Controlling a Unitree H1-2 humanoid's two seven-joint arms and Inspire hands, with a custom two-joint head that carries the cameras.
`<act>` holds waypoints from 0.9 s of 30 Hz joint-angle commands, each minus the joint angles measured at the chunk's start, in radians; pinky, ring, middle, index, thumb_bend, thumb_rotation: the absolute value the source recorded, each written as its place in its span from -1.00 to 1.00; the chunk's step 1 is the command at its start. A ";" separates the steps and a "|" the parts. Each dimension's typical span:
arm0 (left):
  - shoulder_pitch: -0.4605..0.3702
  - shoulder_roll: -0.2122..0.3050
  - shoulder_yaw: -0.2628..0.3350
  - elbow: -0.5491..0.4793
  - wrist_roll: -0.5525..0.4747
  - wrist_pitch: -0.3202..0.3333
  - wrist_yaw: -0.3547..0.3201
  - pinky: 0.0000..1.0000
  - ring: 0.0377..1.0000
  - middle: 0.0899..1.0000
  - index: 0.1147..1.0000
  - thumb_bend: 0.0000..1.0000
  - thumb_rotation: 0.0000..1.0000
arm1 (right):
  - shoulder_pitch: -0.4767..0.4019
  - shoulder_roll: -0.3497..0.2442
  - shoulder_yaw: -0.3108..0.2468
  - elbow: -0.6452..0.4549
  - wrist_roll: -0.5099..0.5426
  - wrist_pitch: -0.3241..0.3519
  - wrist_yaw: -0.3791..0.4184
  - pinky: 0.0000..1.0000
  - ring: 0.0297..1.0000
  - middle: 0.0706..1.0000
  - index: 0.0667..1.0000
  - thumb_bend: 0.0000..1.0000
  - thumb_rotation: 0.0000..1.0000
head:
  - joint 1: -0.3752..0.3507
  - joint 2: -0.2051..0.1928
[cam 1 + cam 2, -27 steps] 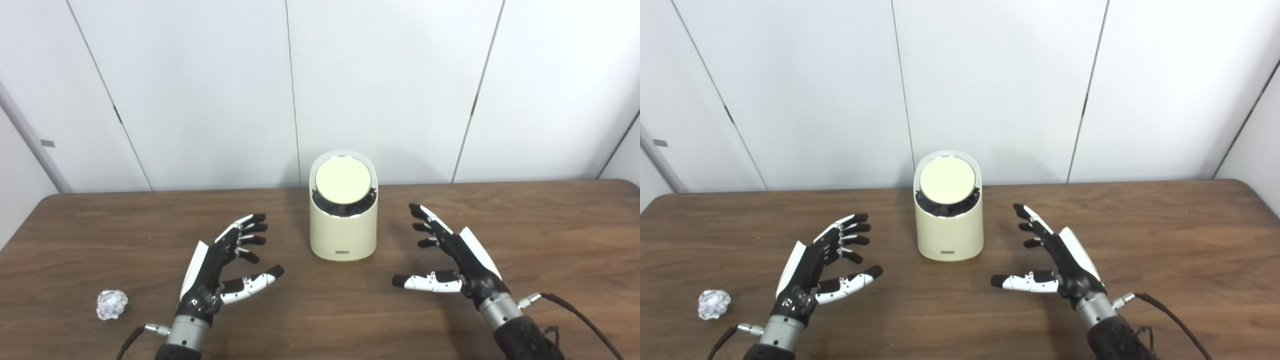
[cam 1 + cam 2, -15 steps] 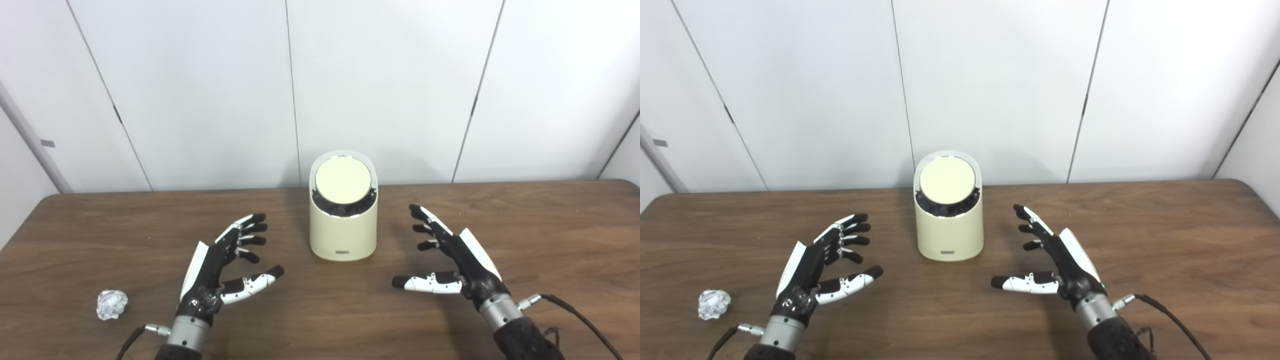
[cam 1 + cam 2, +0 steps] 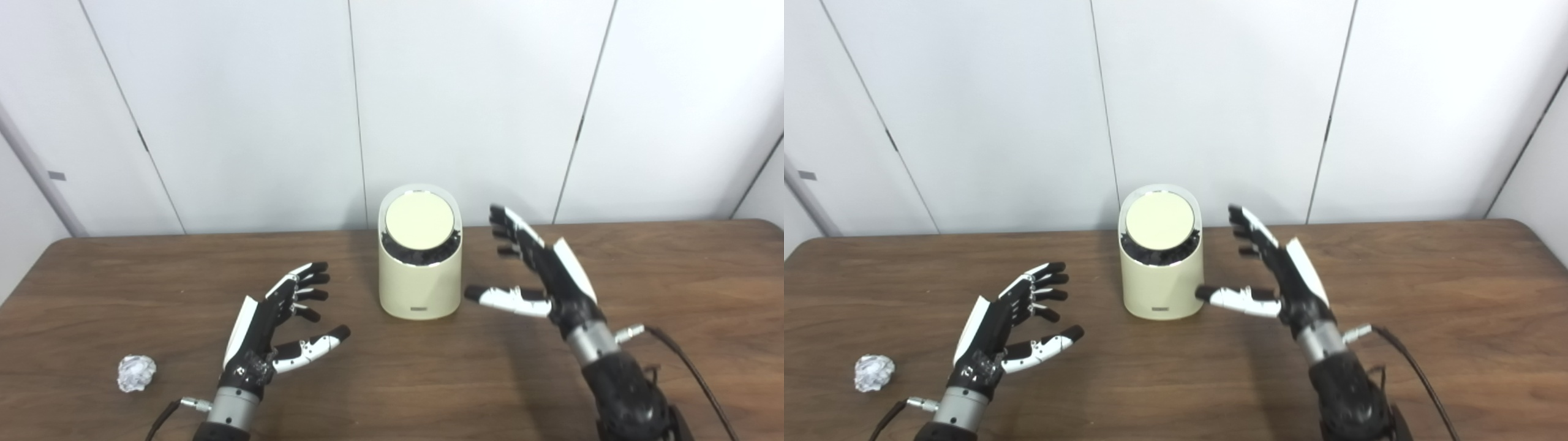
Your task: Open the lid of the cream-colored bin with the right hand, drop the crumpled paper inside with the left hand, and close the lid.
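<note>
While the round lid (image 3: 420,222) of the cream-colored plastic bin (image 3: 420,283) at the table's middle remains closed, the right hand (image 3: 542,269) hovers just right of it, fingers spread, empty; opening comes next. Left hand (image 3: 269,324) waits open and empty, with the crumpled paper ball (image 3: 136,373) near-left.

Bright, even overhead light, soft shadows on the table (image 3: 674,269), slightly soft focus.

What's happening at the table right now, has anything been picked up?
Nothing is held yet. The right robot hand is open, raised beside the cream-colored cylindrical bin, whose round lid is not yet opened. The left robot hand hovers open over the brown wooden table. The crumpled white paper ball lies untouched near the table's front left.
</note>
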 commanded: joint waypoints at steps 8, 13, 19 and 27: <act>-0.015 -0.002 0.003 -0.022 -0.004 -0.025 0.013 0.16 0.44 0.56 0.63 0.39 -0.82 | -0.107 -0.012 0.005 -0.001 -0.050 0.072 -0.014 0.70 0.87 0.86 0.86 0.69 -0.04 | 0.002 0.000; -0.016 0.000 0.003 -0.017 -0.010 -0.033 0.011 0.15 0.44 0.56 0.63 0.38 -0.84 | -0.161 -0.017 0.037 0.027 -0.132 0.119 -0.028 0.55 0.80 0.88 0.94 0.73 -0.01 | 0.004 0.000; -0.018 -0.002 0.004 -0.020 -0.004 -0.028 0.016 0.14 0.43 0.56 0.63 0.39 -0.81 | -0.222 0.004 0.051 0.059 -0.174 0.178 -0.038 0.60 0.82 0.90 0.93 0.72 -0.05 | 0.008 0.000; -0.022 0.000 0.002 -0.016 0.003 -0.036 0.018 0.14 0.43 0.56 0.64 0.40 -0.77 | -0.263 0.026 0.064 0.070 -0.185 0.244 -0.033 0.63 0.83 0.90 0.92 0.63 -0.17 | 0.014 -0.002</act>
